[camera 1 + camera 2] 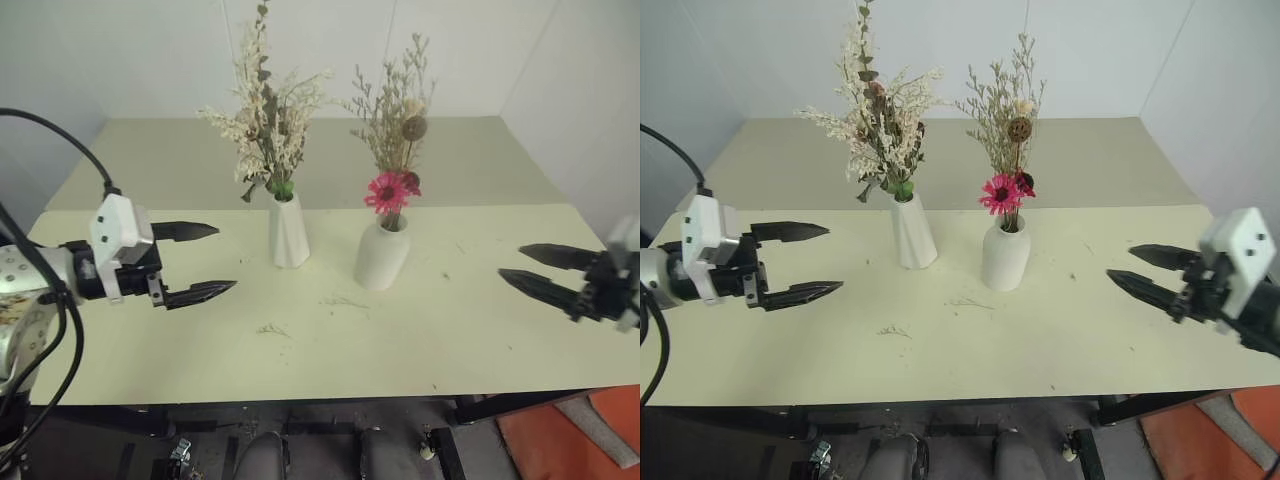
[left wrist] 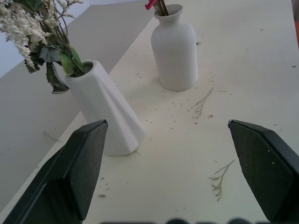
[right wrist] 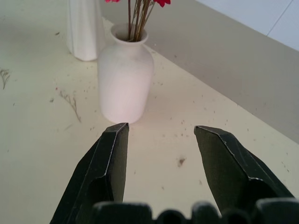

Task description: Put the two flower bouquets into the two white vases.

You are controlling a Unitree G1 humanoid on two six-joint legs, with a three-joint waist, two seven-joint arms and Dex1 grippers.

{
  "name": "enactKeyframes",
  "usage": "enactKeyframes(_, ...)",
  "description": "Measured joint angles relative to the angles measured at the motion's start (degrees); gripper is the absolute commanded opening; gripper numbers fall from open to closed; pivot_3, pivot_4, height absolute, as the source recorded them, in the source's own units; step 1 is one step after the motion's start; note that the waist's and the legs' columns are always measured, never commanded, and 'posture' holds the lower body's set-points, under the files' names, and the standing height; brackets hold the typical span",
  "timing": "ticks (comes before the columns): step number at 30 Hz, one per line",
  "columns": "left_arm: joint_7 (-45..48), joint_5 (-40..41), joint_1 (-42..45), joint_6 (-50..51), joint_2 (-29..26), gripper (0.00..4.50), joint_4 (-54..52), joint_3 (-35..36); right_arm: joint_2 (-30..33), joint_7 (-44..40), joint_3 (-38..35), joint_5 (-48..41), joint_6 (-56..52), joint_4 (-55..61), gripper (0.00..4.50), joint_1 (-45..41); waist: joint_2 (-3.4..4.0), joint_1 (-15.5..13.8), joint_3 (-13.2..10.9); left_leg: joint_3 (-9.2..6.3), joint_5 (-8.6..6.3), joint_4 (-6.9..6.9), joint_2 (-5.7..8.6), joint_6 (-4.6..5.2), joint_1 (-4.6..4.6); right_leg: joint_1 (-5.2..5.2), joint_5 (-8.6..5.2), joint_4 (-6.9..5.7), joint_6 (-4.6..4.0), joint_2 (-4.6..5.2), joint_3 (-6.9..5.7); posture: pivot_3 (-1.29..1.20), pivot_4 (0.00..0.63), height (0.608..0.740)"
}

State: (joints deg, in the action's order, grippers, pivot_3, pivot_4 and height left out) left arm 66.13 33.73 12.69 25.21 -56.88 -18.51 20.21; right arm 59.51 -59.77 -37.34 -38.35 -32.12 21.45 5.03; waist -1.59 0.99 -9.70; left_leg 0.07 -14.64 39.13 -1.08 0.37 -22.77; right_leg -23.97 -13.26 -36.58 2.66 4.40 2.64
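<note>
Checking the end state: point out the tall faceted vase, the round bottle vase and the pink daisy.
tall faceted vase (image 1: 289, 232), left eye view, mid body.
round bottle vase (image 1: 381, 256), left eye view, belly.
pink daisy (image 1: 386, 192), left eye view, bloom centre.

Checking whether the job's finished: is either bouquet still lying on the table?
No, the cream-white bouquet stands in the tall faceted vase and the pink daisy bouquet stands in the round vase.

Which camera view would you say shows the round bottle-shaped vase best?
The right wrist view: the round vase stands whole, close and central. The left wrist view shows it farther off; both eye views show it small with its pink daisies.
</note>
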Motion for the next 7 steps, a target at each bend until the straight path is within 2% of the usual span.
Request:
enactKeyframes(3, 0.4, 0.0, -2.0, 0.0, -0.6, 4.5, 0.0, 2.4, 2.3, -6.9, -2.2, 0.0, 1.4, -4.0, 2.77, 0.6, 0.01, 0.0, 0.0, 0.03, 0.0, 0.0, 0.0, 0.0, 0.0, -0.04, -0.01, -0.04, 0.0, 0.0, 0.03, 0.0, 0.15, 0.74)
enactKeyframes(7, 0.4, 0.0, -3.9, 0.0, -1.1, 4.5, -0.5, 4.6, 4.5, -11.5, -4.9, 0.1, 2.2, -6.4, 2.77, 0.5, 0.0, -0.1, 0.0, 0.03, 0.0, -0.01, 0.0, -0.01, -0.02, -0.04, -0.02, -0.02, 0.0, 0.01, 0.02, 0.0, 0.15, 0.74)
